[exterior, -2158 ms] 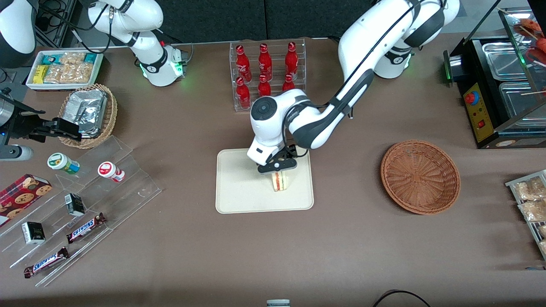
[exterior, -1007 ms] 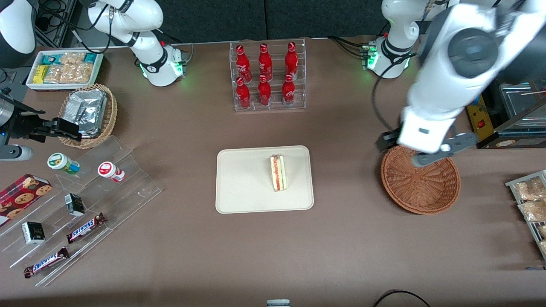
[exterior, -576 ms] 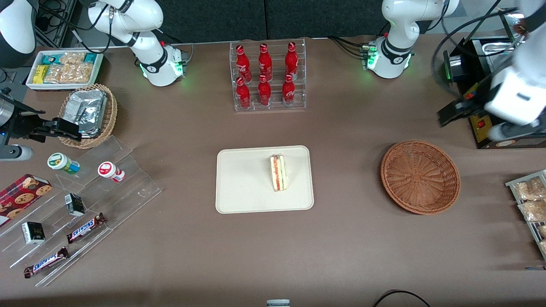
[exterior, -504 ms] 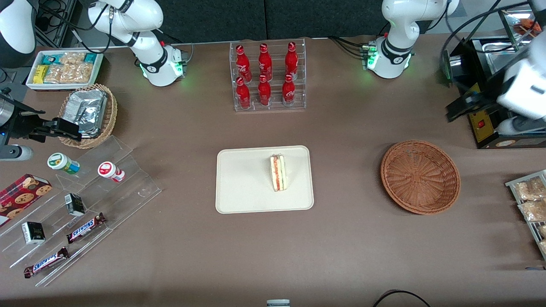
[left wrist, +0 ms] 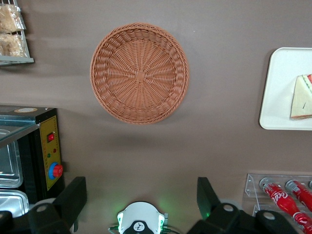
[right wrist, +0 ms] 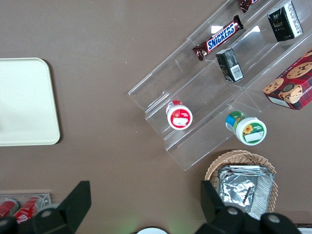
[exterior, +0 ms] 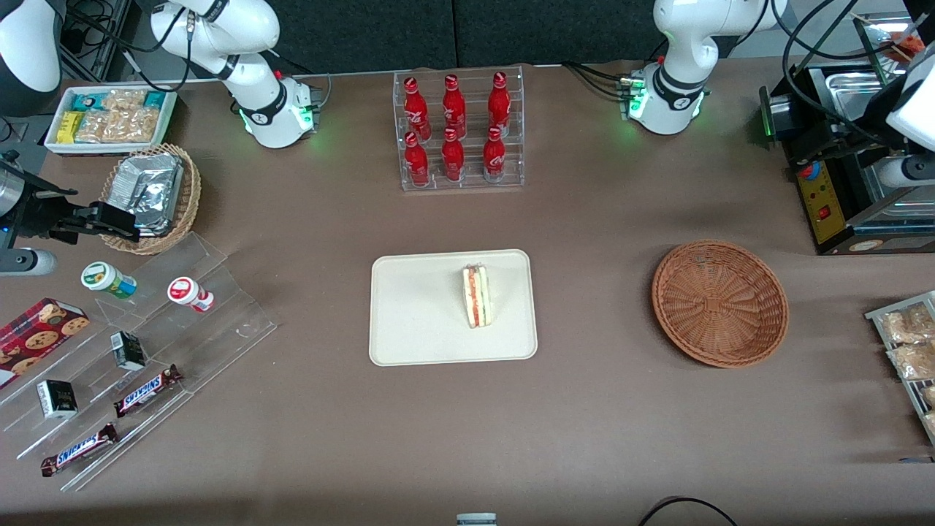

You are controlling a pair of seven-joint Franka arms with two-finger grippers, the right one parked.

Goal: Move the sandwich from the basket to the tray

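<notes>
The sandwich point(exterior: 477, 296) stands on its own on the cream tray point(exterior: 416, 321), with its red and green filling edge facing up. It also shows in the left wrist view point(left wrist: 302, 97), on the tray point(left wrist: 280, 87). The reddish-brown wicker basket point(exterior: 719, 303) is empty and lies toward the working arm's end of the table; the left wrist view looks down on it point(left wrist: 139, 73). My left gripper point(exterior: 855, 157) is raised high over the black machine, far from the tray. Its fingers point(left wrist: 78, 190) stand wide apart and empty, so the gripper point(left wrist: 141, 189) is open.
A rack of red bottles point(exterior: 459, 131) stands farther from the front camera than the tray. A black food warmer point(exterior: 840, 183) and a snack-packet rack point(exterior: 906, 343) lie near the basket. An acrylic stand with snacks point(exterior: 146, 351) and a tan foil-packet basket point(exterior: 153, 193) lie toward the parked arm's end.
My gripper let go of the sandwich on the tray, rose, swung over the basket and went on to the working arm's end. The sandwich has stayed put.
</notes>
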